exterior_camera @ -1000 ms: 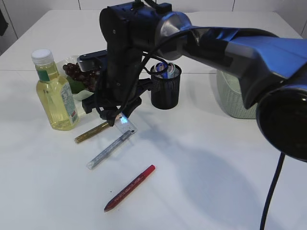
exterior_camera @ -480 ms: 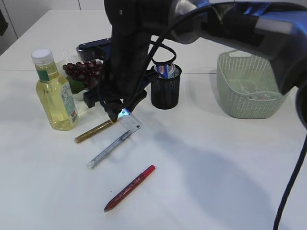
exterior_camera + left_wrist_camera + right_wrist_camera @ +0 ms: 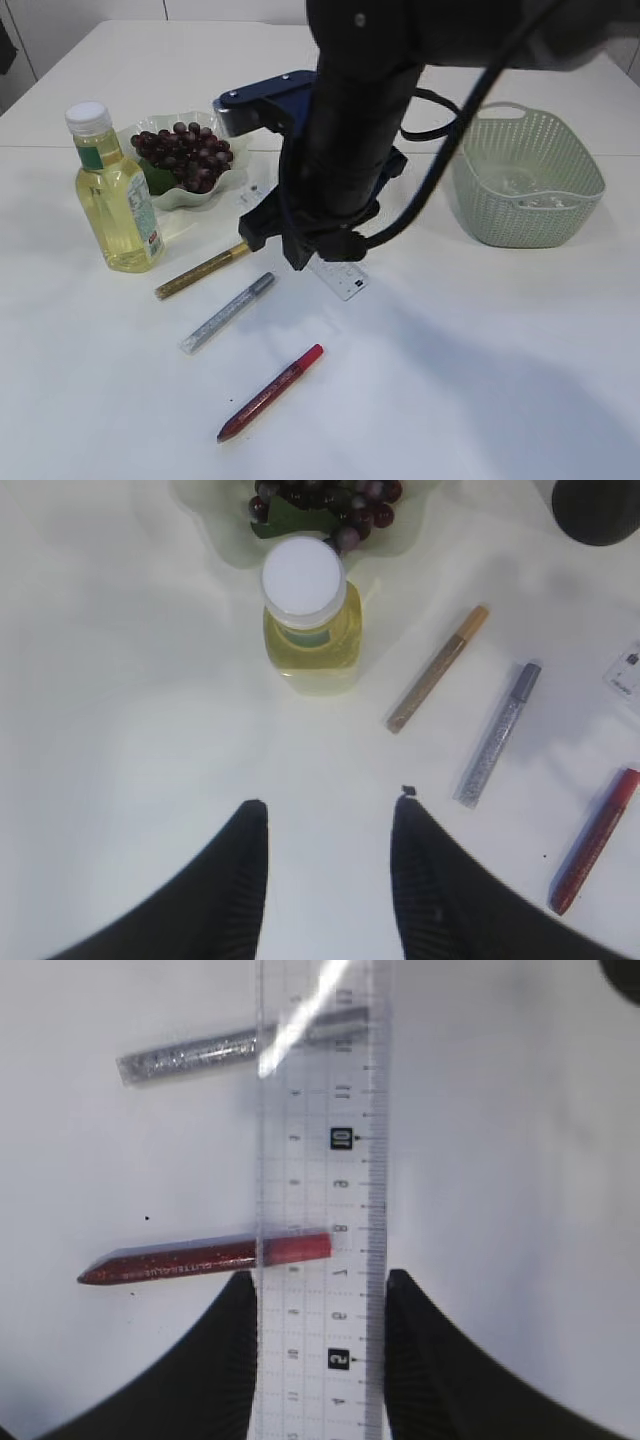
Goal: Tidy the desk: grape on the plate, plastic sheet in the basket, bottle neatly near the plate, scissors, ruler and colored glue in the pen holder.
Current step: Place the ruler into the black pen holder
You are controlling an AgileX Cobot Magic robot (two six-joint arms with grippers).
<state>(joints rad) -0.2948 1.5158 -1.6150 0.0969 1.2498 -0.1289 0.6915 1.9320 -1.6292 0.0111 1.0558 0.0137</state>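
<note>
My right gripper [image 3: 320,1285] is shut on a clear plastic ruler [image 3: 320,1160], its jaws pressing both long edges. In the exterior view the ruler [image 3: 340,278] hangs well above the table under the dark right arm [image 3: 345,150]. Gold [image 3: 200,270], silver [image 3: 228,312] and red [image 3: 270,392] glue pens lie on the table. The grape bunch [image 3: 185,155] sits on the plate [image 3: 215,190]; the bottle [image 3: 115,195] stands upright left of it. My left gripper [image 3: 328,815] hovers open and empty before the bottle [image 3: 305,610]. The pen holder [image 3: 597,505] shows only as a dark corner. The scissors are out of view.
A pale green basket [image 3: 525,180] stands at the right with something clear lying in it. The right arm blocks the middle back of the table in the exterior view. The table is white, with a seam across the back.
The right arm has swung rightward from beside the bottle and gold pen to the table's middle, carrying the ruler. It now covers the pen holder, and the basket has come into full view.
</note>
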